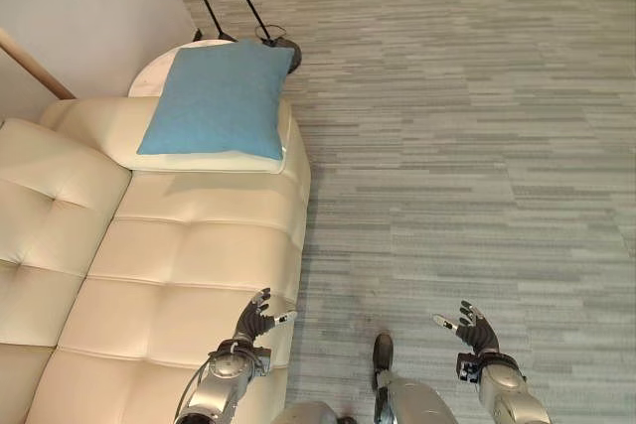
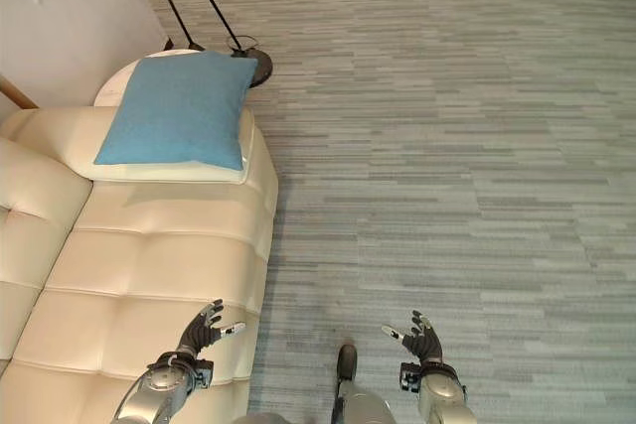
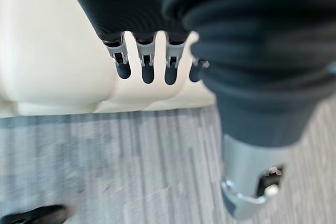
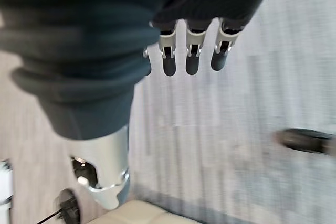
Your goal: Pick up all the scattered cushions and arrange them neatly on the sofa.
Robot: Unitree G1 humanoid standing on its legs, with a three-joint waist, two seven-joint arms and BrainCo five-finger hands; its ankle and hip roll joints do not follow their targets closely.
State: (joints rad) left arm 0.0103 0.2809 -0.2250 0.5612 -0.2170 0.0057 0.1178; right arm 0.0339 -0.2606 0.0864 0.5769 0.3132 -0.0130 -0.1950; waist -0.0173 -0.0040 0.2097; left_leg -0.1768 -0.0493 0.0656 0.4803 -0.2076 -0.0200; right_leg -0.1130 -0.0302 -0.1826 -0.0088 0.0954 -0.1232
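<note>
nearest the camera, the left hand (image 1: 256, 323) hangs over the front edge of the cream leather sofa (image 1: 179, 275), fingers relaxed and spread, grasping nothing. the right hand (image 1: 474, 330) is likewise released and holds nothing, poised above bare floor well apart from the sofa. between the hands the sofa's front edge runs away from the viewer, its tufted seat panels unoccupied along the near stretch. farther off, a blue cushion (image 1: 221, 98) lies flat on the sofa's far armrest, its far corner reaching past the armrest toward a round white side table (image 1: 159, 69). just beyond the cushion, a dark lamp base (image 1: 281, 47) with thin black poles stands on the floor near a pale wall (image 1: 79, 7). grey striped carpet (image 1: 467, 146) extends open to the right of the sofa.
</note>
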